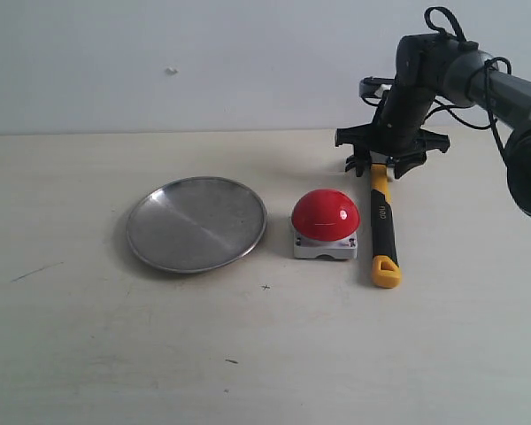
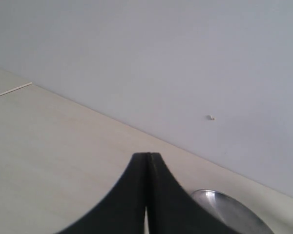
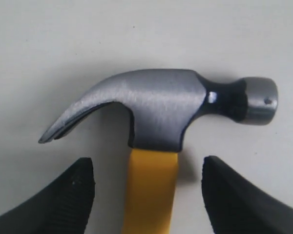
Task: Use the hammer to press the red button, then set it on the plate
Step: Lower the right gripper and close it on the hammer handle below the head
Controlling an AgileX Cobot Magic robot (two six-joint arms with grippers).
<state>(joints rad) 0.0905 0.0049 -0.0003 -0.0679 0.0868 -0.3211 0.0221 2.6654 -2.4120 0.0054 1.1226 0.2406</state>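
Right tool (image 3: 146,165) gapes wide astride the hammer (image 3: 161,105) just below its head, and closing off-centre could skid the handle across the counter (image 1: 88,354) into the button (image 1: 326,214) beside it.

The hammer (image 1: 382,226) lies flat, its dark steel claw head at the far end and the yellow loop of its yellow-and-black handle nearest the exterior camera. Just left of it sits the red button (image 1: 326,215), a glossy dome on a square grey base. Further left, near but apart, lies the plate (image 1: 195,223), round, shallow and shiny steel.
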